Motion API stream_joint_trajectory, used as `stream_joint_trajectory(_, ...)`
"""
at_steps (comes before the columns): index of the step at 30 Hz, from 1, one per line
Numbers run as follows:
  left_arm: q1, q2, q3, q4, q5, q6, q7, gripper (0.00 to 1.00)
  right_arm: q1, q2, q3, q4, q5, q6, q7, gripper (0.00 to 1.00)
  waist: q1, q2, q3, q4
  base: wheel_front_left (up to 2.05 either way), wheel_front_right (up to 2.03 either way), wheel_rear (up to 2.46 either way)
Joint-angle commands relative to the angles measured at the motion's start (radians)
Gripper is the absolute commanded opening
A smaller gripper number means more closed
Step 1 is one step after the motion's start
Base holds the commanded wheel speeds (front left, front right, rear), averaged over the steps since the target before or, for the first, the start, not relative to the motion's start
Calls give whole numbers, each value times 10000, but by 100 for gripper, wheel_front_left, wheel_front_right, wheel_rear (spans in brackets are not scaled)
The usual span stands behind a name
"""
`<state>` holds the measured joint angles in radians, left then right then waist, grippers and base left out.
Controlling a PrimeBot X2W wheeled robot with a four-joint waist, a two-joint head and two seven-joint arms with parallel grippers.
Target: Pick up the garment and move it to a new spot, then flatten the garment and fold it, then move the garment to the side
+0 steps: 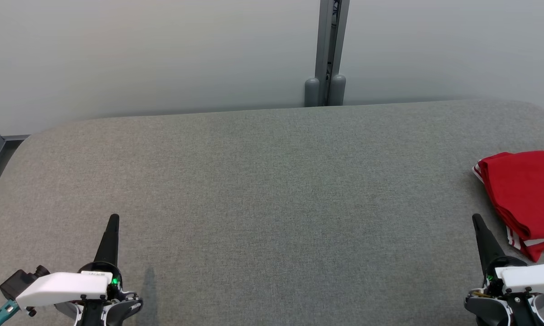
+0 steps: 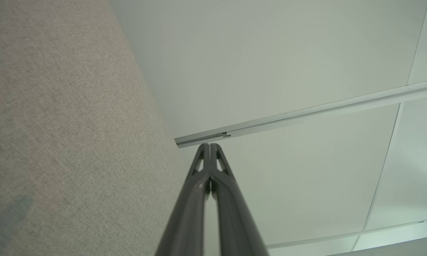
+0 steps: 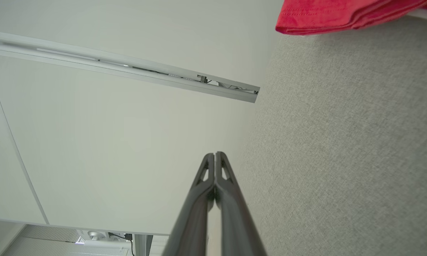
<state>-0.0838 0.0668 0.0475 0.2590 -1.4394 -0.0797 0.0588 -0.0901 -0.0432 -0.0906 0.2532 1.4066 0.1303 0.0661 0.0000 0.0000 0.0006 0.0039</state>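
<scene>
Red garment (image 1: 525,190): folded into a layered stack, white stripes along its left and near edges. Lies flat at the far right end of the grey fabric bench (image 1: 272,181), partly cut by the right edge of the head view. Apart from both hands.

Left hand (image 1: 113,217): low at the left of the head view, over the near part of the bench. Dark fingers pressed together into a single point, pinching nothing. Points away from the robot, toward the wall. Green light glowing at its base, beside the white wrist housing (image 1: 64,285). Faint shadow on the fabric just to its right.

Right hand (image 1: 476,217): low at the right, likewise pressed together and pinching nothing. Tip near the garment's near left corner but not touching, a strip of bare fabric between.

From the left wrist: fingers (image 2: 194,199) meeting at the tips, a thin slit between them lower down. Bench fabric (image 2: 57,124) along the left side, pale wall panels (image 2: 270,53) beyond, crossed by a light grey post (image 2: 306,113) just past the fingertips.

From the right wrist: same closed pair of fingers (image 3: 231,213), bench fabric (image 3: 341,142) on the right side. Corner of the red garment (image 3: 334,14) at the top right, hem stitching visible, well apart from the fingertips. Post (image 3: 128,67) slanting across the wall.

Behind the bench in the head view: pale wall panels (image 1: 140,54) split by the upright post (image 1: 328,50), two rounded caps at its foot.
</scene>
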Motion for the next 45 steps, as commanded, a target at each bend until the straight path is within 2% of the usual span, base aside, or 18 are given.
stream_joint_trajectory(1,-169,7,115,-85,-220,-108,76,0,-115,-89,-57,-70,261,7,84,0,0,0,2,-3,0,0,0)
stream_joint_trajectory(29,-317,-145,706,-161,-1800,-562,567,0,-226,-112,-259,-101,2134,7,512,0,0,0,25,-39,0,0,0)
stream_joint_trajectory(45,-305,-145,702,-154,-1750,-556,569,0,-226,-111,-252,-102,2075,7,509,0,0,0,25,-39,0,0,0)
